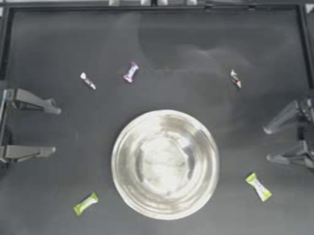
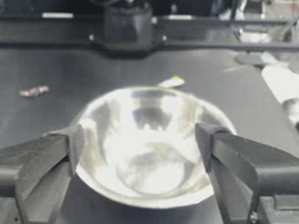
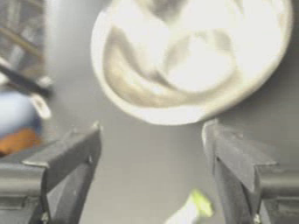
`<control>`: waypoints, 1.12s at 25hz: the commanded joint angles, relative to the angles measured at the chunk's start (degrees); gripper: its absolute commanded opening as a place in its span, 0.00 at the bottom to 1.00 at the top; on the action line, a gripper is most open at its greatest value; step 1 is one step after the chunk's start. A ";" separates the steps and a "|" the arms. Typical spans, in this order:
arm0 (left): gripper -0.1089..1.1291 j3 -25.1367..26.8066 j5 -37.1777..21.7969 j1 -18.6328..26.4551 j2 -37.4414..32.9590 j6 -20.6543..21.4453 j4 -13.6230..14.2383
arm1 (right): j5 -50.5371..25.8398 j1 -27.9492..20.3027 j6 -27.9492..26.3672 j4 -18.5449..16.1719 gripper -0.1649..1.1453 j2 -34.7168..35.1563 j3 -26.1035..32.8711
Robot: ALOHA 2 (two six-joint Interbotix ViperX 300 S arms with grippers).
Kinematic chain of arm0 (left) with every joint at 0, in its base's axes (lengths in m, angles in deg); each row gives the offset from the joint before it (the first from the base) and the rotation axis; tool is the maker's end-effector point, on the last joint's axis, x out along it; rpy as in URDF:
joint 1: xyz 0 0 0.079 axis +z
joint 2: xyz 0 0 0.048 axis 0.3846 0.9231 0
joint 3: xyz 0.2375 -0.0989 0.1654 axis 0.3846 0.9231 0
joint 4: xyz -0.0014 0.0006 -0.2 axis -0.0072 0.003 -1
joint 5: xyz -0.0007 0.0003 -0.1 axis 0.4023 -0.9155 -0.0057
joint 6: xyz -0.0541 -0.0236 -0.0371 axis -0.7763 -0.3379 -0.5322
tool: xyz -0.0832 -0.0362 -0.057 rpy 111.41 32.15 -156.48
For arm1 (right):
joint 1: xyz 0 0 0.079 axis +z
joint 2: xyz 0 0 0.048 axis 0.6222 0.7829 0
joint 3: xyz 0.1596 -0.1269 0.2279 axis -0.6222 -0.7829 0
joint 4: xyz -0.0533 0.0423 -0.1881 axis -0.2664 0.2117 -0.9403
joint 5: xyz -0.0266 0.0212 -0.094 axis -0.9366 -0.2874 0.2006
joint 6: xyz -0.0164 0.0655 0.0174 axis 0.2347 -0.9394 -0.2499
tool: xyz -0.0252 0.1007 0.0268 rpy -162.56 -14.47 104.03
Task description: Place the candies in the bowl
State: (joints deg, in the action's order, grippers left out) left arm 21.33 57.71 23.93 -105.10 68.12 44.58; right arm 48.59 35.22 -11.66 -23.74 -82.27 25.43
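The shiny silver bowl stands empty near the table's front middle. Five candies lie on the table around it. Toward the back are a white-and-red one, a purple-pink one and another white-and-red one. One yellow-green candy lies front left of the bowl, another front right. My left gripper is open at the left edge, empty. My right gripper is open at the right edge, just behind the front-right yellow-green candy. The left wrist view faces the bowl. The right wrist view shows the bowl too.
A raised dark frame borders the table at the back and sides. In the left wrist view a yellow-green candy lies beyond the bowl and a white-and-red one lies off to one side.
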 commanded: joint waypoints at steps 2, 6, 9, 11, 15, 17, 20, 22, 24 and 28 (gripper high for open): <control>0.92 -0.53 -1.05 1.32 0.18 -0.09 -0.18 | -9.40 3.78 -11.34 -9.23 0.86 4.04 4.83; 0.92 -0.09 -1.67 2.20 0.18 -0.18 -0.26 | -13.97 10.46 -27.51 -17.58 0.86 7.29 5.63; 0.92 0.26 -2.02 2.64 0.18 -0.18 -0.26 | -14.59 16.26 -38.32 -22.15 0.86 9.84 5.36; 0.92 0.53 -2.11 2.72 0.18 -0.18 -0.18 | -15.56 19.95 -45.09 -24.52 0.86 11.43 5.63; 0.92 0.97 -2.11 2.72 -0.09 -0.18 -0.26 | -17.93 25.22 -56.51 -26.98 0.86 15.03 5.80; 0.92 1.41 -2.11 2.81 -0.44 -0.18 -0.26 | -18.37 27.07 -61.08 -28.39 0.86 17.40 5.71; 0.92 2.29 -2.11 2.81 -1.67 -0.18 -0.26 | -18.11 27.95 -63.98 -29.18 0.86 20.74 5.45; 0.92 2.64 -2.29 2.81 -2.37 -0.18 -0.26 | -18.02 27.95 -64.69 -28.30 0.86 22.94 5.27; 0.92 2.81 -3.25 2.81 -2.90 -0.26 -0.18 | -17.49 28.21 -64.86 -26.72 0.86 24.96 5.27; 0.92 2.46 -4.92 2.81 -2.99 -0.26 -0.26 | -15.29 29.00 -65.48 -24.17 0.86 28.74 5.10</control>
State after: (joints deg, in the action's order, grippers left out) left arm 24.76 52.88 26.66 -108.44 67.95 44.41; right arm 32.50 63.88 -76.96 -48.61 -54.41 29.64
